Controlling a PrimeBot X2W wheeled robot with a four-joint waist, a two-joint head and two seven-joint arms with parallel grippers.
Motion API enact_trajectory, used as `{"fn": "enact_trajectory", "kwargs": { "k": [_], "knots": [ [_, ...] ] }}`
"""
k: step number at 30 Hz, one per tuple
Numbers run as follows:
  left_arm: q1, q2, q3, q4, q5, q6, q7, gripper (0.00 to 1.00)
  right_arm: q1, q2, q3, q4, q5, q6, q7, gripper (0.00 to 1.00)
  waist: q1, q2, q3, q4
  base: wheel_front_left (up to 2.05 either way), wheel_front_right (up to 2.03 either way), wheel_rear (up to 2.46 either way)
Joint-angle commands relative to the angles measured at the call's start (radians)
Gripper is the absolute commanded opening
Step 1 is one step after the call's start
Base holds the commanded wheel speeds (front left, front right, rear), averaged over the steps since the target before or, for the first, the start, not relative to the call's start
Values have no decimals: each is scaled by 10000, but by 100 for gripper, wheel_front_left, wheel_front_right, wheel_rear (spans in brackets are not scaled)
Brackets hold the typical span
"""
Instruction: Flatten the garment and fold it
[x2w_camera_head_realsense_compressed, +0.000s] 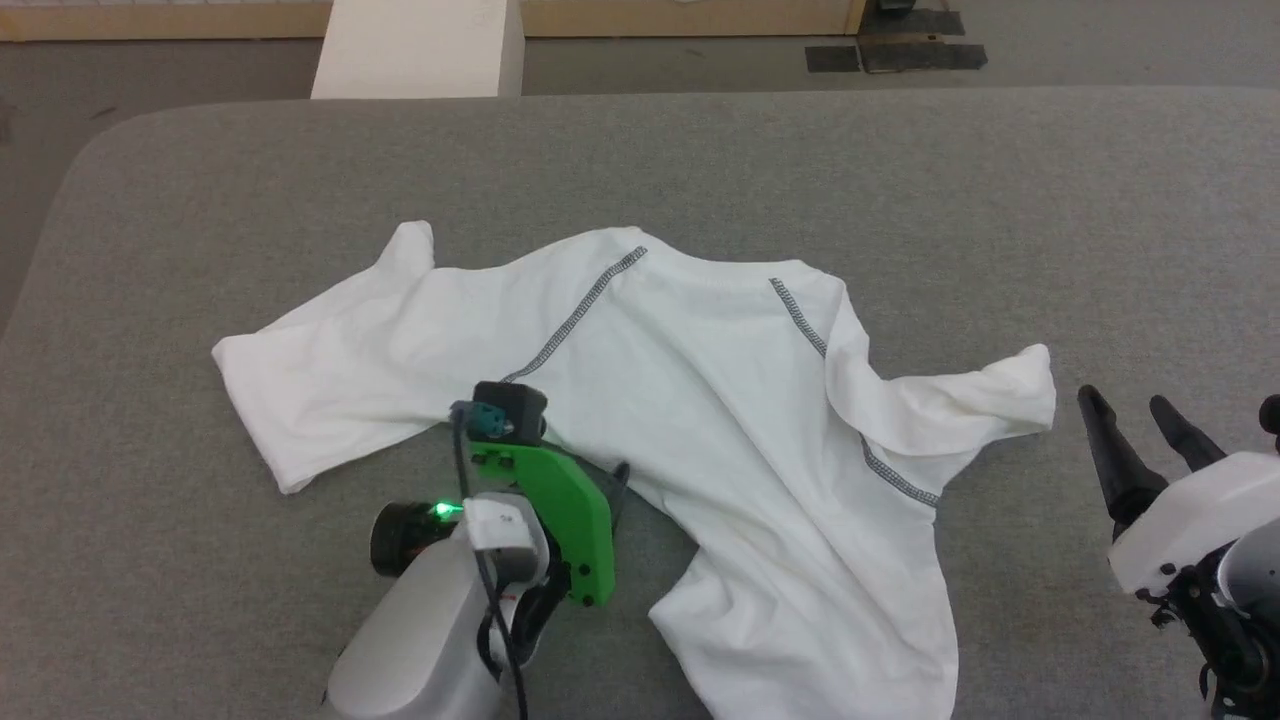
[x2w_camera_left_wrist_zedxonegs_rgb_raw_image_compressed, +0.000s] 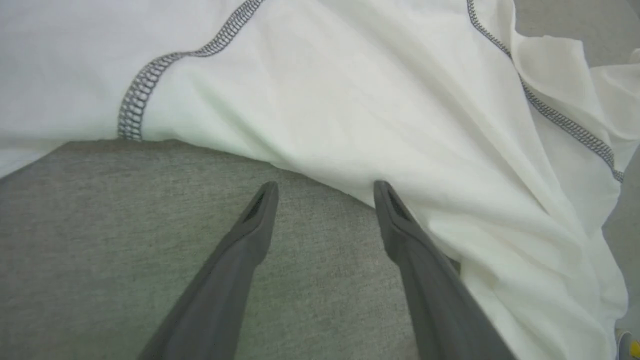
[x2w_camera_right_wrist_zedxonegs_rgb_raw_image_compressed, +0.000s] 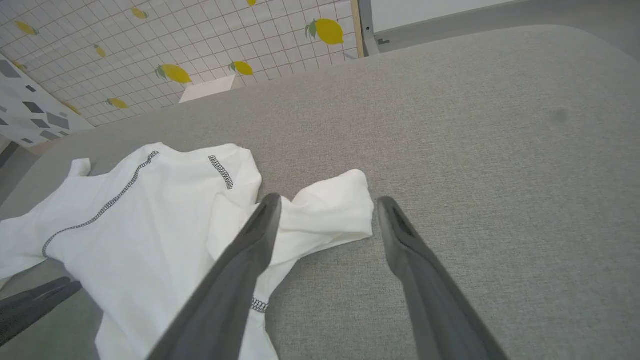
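Head view: thin white garment lies wrinkled mid-table on the grey felt-like table, sleeves out to both sides, dark zigzag seams, rounded table corner far left. Green plastic bracket on the left wrist, at the garment's left side edge. Right gripper spread wide, empty, just right of the sleeve end, bare felt around it.
Left wrist view: left gripper wide, empty, tips at the cloth edge.
Right wrist view: sleeve cuff seen between the spread fingers, not pinched; open felt to the right.
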Motion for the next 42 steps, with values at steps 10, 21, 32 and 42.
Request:
{"fn": "enact_trajectory", "kwargs": {
  "k": [10, 21, 32, 42],
  "knots": [
    [-791, -98, -480, 1565, 41, -252, 815, 100, -196, 83, -115, 238, -176, -11, -384, 100, 0, -1, 427, -827, 0, 0, 0],
    [-203, 259, -7, 1227, -732, -657, 544, 0, -115, 88, -159, 424, -196, -11, -502, 100, 0, -1, 199, -321, 0, 0, 0],
    [2727, 1734, 800, -2466, -1569, 344, 1647, 0, -110, 88, 184, 627, -321, -11, -402, 100, 0, -1, -14, 853, 0, 0, 0],
    [4188, 1584, 611, -3290, -2206, 775, 2350, 0, -476, 89, 699, 844, -371, -11, -368, 100, 0, -1, 66, 909, 0, 0, 0]
  ]
}}
